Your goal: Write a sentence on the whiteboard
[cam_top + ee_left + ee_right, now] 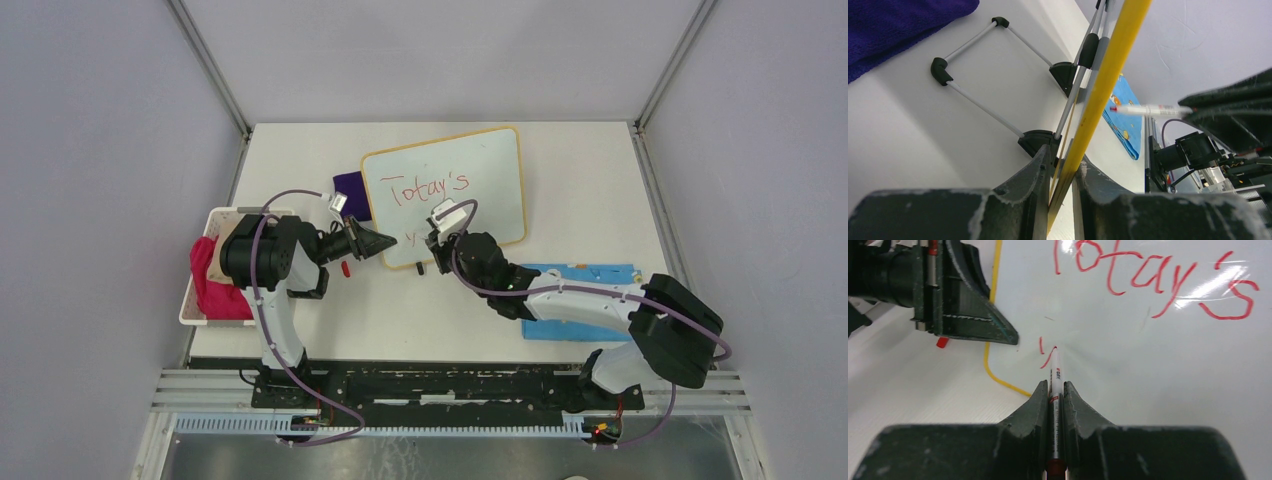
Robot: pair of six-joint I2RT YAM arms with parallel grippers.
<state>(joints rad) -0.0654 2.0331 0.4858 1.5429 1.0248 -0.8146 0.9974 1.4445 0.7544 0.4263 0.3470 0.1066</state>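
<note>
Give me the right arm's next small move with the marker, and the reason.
Probably draw the marker on across the whiteboard to finish the half-drawn letter. The right gripper is shut on the marker, its tip just off the board near a short red stroke under "Today's", the only finished word. The left gripper clamps the yellow frame.

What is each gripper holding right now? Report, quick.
Left gripper: closed on the yellow frame of the whiteboard.
Right gripper: closed on the marker, tip just off the board.
</note>
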